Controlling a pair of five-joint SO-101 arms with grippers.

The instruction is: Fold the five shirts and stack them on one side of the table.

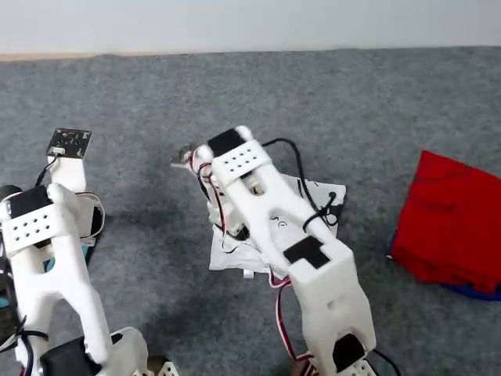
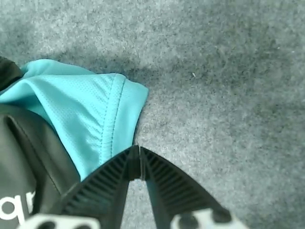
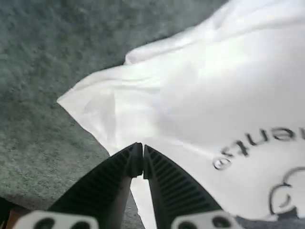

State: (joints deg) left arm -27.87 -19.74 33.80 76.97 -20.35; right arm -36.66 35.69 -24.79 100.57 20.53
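Left gripper (image 2: 139,163): fingers closed tip to tip, nothing seen held between them; set at the hem of the teal mesh shirt (image 2: 90,119), above the grey felt-like bench (image 2: 228,95).
Right gripper (image 3: 142,162): closed tip to tip, nothing seen clamped; placed over the edge of the white printed shirt (image 3: 205,86).
White shirt: laid mid-bench, largely covered by the right arm in the high view.
Red folded shirt (image 1: 450,219): stacked on a blue garment (image 1: 473,291) at the bench's right edge.
Teal shirt: kept at the left edge, under the left arm.
Edges: far edge of the bench is met by a pale surface (image 1: 250,23).
Open room: a wide bare strip is left along the far side; bare gaps are left between left arm and white shirt, and between white shirt and red stack.
High view: stack and arm layout are given.
Left wrist view: a black garment with white print (image 2: 24,162) is shown touching the teal shirt.
Right wrist view: a white shirt corner is shown pointing onto bare bench.
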